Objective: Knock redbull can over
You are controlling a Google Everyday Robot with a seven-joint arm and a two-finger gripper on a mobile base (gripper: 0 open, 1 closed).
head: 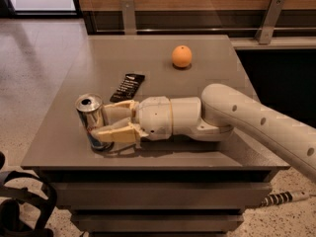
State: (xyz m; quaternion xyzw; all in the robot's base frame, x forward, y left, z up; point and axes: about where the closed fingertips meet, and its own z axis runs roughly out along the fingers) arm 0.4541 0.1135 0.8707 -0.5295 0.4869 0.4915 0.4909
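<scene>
The gripper (100, 121) is laid low over the front left part of the worktop (89, 58), with the arm (256, 125) reaching in from the right. Its jaws are spread wide, and the redbull can (91, 121) is seen between their tips. The can is tilted away from the wrist, its open top leaning toward the worktop's left edge. The nearer jaw is laid across the can's lower body; whether the farther jaw touches the can cannot be told.

Beyond the jaw tips, a short strip of bare worktop is left before the left edge. A narrow strip is left in front of the nearer jaw before the front edge. A flat black object (127, 87) is found just behind the farther jaw. An orange (181, 56) is set well behind the wrist, with open worktop around it.
</scene>
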